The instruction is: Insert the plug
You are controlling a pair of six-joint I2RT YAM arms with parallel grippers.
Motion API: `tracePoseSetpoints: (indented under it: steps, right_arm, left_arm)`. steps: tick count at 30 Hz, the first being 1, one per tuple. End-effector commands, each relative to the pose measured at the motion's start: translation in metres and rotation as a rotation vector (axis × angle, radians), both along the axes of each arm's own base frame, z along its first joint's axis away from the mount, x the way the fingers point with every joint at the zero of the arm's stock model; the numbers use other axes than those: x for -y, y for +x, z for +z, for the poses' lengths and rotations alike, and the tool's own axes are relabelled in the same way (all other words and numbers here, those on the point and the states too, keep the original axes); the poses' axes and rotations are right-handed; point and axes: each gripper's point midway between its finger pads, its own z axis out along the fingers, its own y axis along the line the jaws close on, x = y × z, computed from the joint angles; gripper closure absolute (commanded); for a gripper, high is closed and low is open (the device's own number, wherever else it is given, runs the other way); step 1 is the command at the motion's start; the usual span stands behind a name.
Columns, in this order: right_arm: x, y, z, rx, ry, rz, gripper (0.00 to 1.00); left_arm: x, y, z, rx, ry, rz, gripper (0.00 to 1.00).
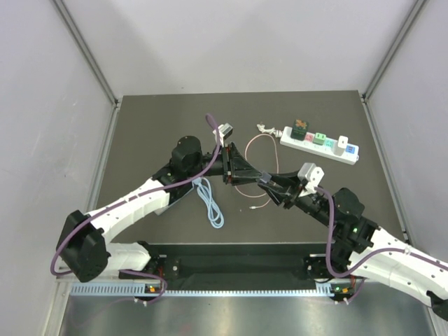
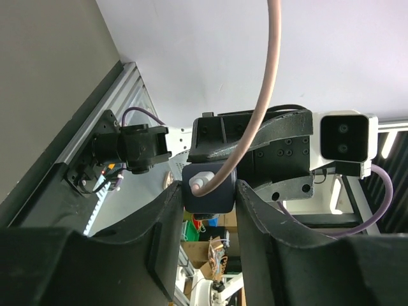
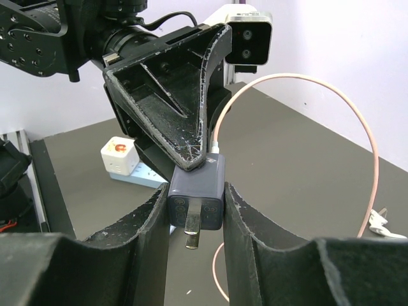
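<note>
The plug (image 3: 196, 191) is a dark blue-grey charger block with metal prongs pointing at the right wrist camera, held above the table. A thin pink cable (image 3: 357, 108) leaves its back. My right gripper (image 3: 196, 194) is shut on its two sides. My left gripper (image 2: 209, 191) meets it from the opposite end, and its fingers press both sides of the plug (image 2: 209, 188) around the cable end. In the top view both grippers (image 1: 255, 175) (image 1: 269, 183) meet at mid-table over the plug (image 1: 262, 180). The white power strip (image 1: 320, 143) lies at the back right.
Several coloured adapters sit in the power strip, with a white cube (image 3: 118, 154) at one end. A coiled light-blue cable (image 1: 208, 199) lies left of centre. The pink cable (image 1: 260, 140) loops on the mat towards the strip. Grey walls close in three sides.
</note>
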Motion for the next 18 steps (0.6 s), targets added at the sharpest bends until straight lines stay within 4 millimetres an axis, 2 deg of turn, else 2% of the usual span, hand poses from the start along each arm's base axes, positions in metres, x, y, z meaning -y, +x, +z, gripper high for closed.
tracePoseSetpoints:
  steps: [1,4,5,6,8,9,10,13,14,17,18]
  right_arm:
    - [-0.003,-0.002,0.004,0.014,0.025,0.021,1.0]
    - [-0.005,-0.003,0.003,0.011,0.027,0.031,1.0]
    - [-0.005,-0.003,0.002,0.009,0.026,0.031,1.0]
    - [-0.007,-0.002,0.0,0.001,0.022,0.032,1.0]
    - [-0.008,-0.001,-0.003,-0.01,0.017,0.03,0.99]
    - [-0.009,0.0,-0.005,-0.022,0.014,0.025,0.95]
    - [-0.009,0.001,-0.006,-0.028,0.013,0.021,0.91]
    - [-0.007,0.004,-0.007,-0.073,0.02,0.002,0.62]
    - [-0.006,0.004,-0.007,-0.084,0.02,-0.001,0.41]
    - [-0.003,0.0,-0.005,-0.107,0.024,0.002,0.11]
    - [0.002,0.002,-0.003,-0.108,0.034,-0.023,0.08]
  left_arm:
    - [0.0,-0.007,0.016,0.052,-0.074,-0.035,0.59]
    - [0.003,-0.006,0.016,0.041,-0.083,-0.043,0.62]
    - [0.003,-0.005,0.018,0.043,-0.091,-0.044,0.66]
    - [0.003,-0.006,0.018,0.041,-0.098,-0.052,0.82]
    - [0.004,-0.005,0.018,0.026,-0.102,-0.054,0.94]
    - [0.005,-0.005,0.018,0.023,-0.101,-0.052,1.0]
    - [0.004,-0.005,0.018,0.024,-0.1,-0.051,1.0]
    - [0.003,-0.007,0.022,0.023,-0.107,-0.059,1.0]
    - [0.002,-0.008,0.024,0.028,-0.111,-0.057,1.0]
    - [0.0,-0.006,0.029,0.05,-0.108,-0.042,1.0]
    - [-0.001,-0.005,0.029,0.055,-0.094,-0.036,1.0]
